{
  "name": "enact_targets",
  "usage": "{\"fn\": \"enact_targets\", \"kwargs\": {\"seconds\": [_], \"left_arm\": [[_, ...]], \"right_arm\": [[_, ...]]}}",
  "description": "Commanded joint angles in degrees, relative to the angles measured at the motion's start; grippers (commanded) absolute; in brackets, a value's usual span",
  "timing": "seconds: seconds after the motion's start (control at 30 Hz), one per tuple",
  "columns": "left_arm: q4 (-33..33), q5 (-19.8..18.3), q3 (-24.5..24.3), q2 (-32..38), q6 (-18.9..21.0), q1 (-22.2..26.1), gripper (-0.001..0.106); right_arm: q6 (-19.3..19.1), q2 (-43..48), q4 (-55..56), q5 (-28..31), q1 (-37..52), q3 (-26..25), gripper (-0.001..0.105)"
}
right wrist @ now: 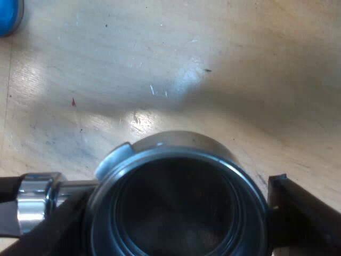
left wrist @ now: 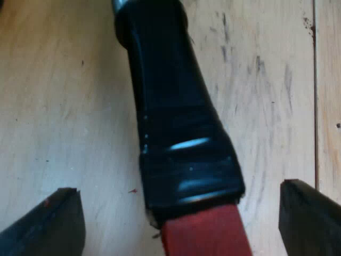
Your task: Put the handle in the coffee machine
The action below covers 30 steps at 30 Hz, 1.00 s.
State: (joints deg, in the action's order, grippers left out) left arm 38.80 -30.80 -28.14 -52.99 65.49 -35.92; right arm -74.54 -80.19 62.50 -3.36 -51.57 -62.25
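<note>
While left gripper (left wrist: 178, 188) is spread, holder (left wrist: 176, 106) looks black-handled, red at end | right gripper (right wrist: 178, 197): cannot tell

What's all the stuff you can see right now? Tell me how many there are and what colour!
holder: one, silver metal with a dark inside, round cup over the table.
handle: one, black ending in red, over the table.
blue thing: one, blue, on the table away from the holder; maybe the tamper, too little of it shows to tell.
table: one, pale wood with scuffs, under everything.
left claw: one, black, open, a finger on each side of the handle near its red end, not touching it.
right claw: one, black, at the holder's round cup.
</note>
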Motion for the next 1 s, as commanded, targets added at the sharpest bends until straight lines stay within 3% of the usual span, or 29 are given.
{"fn": "enact_targets", "kwargs": {"seconds": [0.03,0.23,0.27,0.43,0.47,0.6,0.63,1.0], "left_arm": [[-0.6,0.5,-0.2,0.2,0.2,-0.1,0.077],[-0.6,0.5,-0.2,0.2,0.2,-0.1,0.076],[-0.6,0.5,-0.2,0.2,0.2,-0.1,0.064],[-0.6,0.5,-0.2,0.2,0.2,-0.1,0.041],[-0.6,0.5,-0.2,0.4,0.2,-0.1,0.033],[-0.6,0.5,-0.2,0.8,0.2,-0.1,0.019],[-0.6,0.3,-0.2,1.8,0.2,-0.1,0.000],[-0.6,-2.5,-0.2,4.2,0.2,-0.1,0.000]], "right_arm": [[0.2,1.0,-0.4,-0.8,-0.1,-0.9,0.000],[0.2,1.0,-0.4,-0.8,-0.1,-0.9,0.000],[0.2,1.0,-0.4,-0.8,-0.1,-0.9,0.000],[0.2,1.0,-0.4,-0.8,-0.1,-0.9,0.000],[0.2,1.0,-0.4,-0.8,-0.1,-0.9,0.000],[0.2,1.0,-0.4,-0.8,-0.1,-0.9,0.000],[0.2,1.0,-0.4,-0.8,-0.1,-0.9,0.000],[0.2,1.0,-0.4,-0.4,-0.1,-0.9,0.004]]}}
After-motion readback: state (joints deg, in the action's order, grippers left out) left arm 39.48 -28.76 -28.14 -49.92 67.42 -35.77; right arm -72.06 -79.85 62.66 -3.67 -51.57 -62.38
